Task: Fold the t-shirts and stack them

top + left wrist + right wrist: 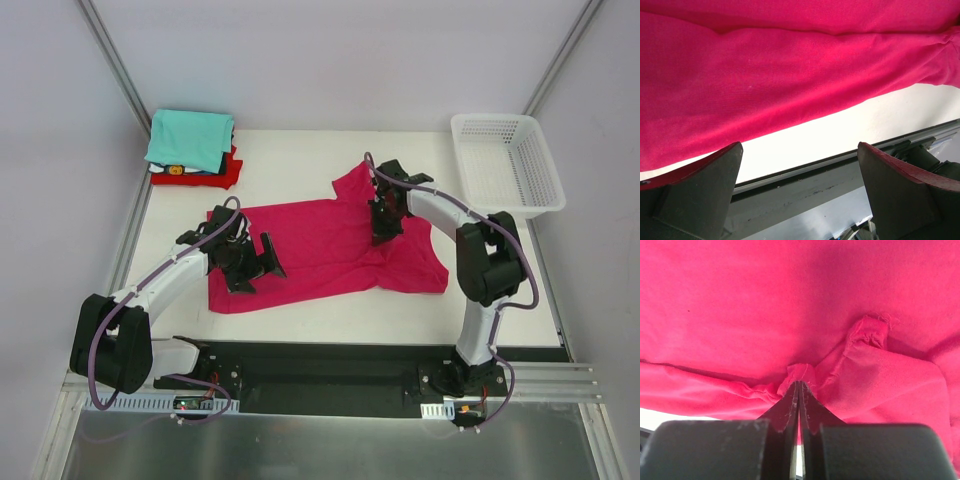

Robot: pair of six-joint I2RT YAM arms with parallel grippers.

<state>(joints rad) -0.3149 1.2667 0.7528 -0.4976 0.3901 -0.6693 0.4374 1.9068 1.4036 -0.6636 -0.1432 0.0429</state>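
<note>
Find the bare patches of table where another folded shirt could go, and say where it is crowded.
Bare table runs along the far edge between the folded stack and the basket, and in a thin strip on the near side of the magenta t-shirt. The middle is crowded: the shirt spreads there under the left gripper and right gripper.

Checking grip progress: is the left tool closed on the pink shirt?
No, the left tool stands wide open, the pink shirt not pinched.

- Spread t-shirt (320, 255): flat on table (300, 160).
- Folded t-shirts (192, 145): stacked behind its left end.
- Basket (505, 160): behind its right end.
- My right gripper (381, 240): on its right half.
</note>
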